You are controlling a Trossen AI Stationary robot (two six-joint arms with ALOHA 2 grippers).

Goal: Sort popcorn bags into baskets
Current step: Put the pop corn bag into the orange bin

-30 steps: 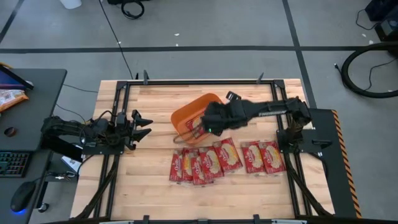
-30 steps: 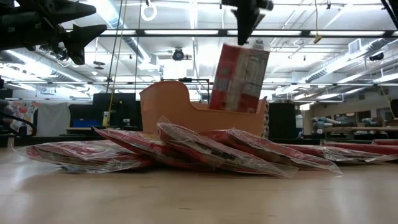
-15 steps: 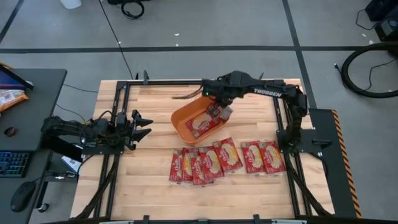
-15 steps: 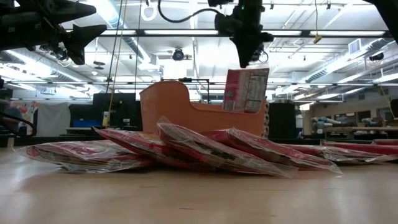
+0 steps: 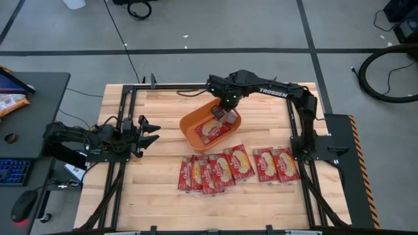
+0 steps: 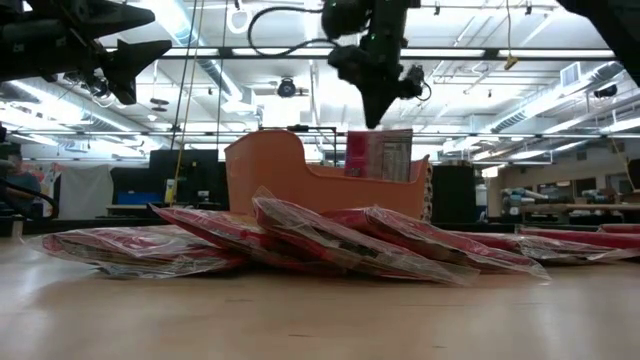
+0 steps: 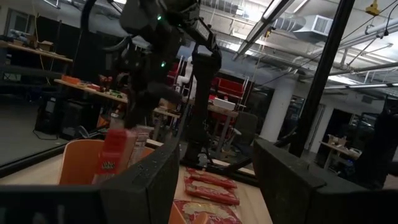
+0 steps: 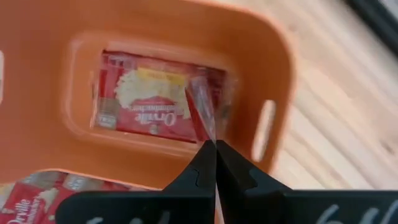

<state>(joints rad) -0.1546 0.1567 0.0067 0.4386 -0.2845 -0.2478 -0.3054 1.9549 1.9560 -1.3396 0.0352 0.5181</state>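
The wooden bench (image 5: 157,189) fills the picture from above, and near its middle sits the orange basket (image 5: 196,125), angled to the bench edges, its near wall rising behind the loose packets in the low view (image 6: 262,165). On the near side of the basket lie the popcorn bags: a bunch of five overlapping ones (image 5: 215,171) just beside the basket's near wall, and a pair (image 5: 275,163) side by side a little to the right of that bunch, all flat on the wood; from bench height they make a low red heap (image 6: 330,235) in front of the tub. Inside the basket one bag lies flat on the floor (image 8: 146,106), face up. A second bag (image 8: 202,109) stands on edge in there, upright at the far right end of the tub, poking above the rim in the low view (image 6: 380,153). The right claw (image 8: 215,144) hangs over that end of the basket, fingers pinched tight together, clamped on the top edge of the upright bag. The left claw (image 5: 149,129) waits well off at the left side of the bench, raised above it, fingers spread apart and holding nothing.
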